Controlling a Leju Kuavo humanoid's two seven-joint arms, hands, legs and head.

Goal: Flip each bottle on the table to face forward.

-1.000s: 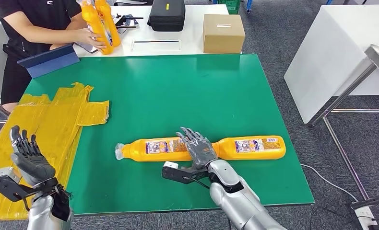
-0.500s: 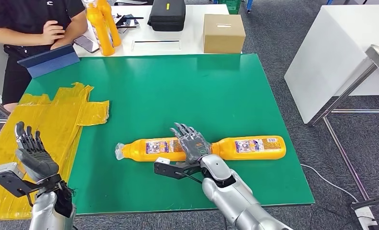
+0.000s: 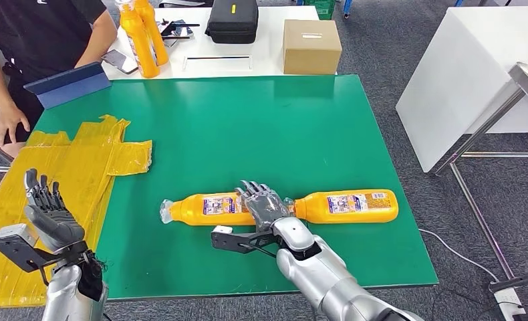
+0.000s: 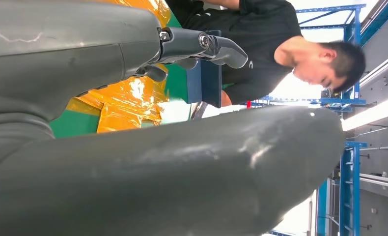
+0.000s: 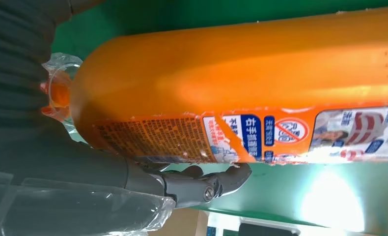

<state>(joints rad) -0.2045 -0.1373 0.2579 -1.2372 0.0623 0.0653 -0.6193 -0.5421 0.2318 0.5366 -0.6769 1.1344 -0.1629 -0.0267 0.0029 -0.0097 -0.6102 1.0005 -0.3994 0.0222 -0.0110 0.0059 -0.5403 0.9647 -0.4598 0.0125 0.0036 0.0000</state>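
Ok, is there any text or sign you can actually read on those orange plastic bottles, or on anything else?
Orange plastic bottle, right wrist view: red crossed-circle sign on its label; surrounding print too blurred to read.
Left bottle label, right bottle label, head view: too small to read.
Brown cardboard box, white sticker: too small to read.
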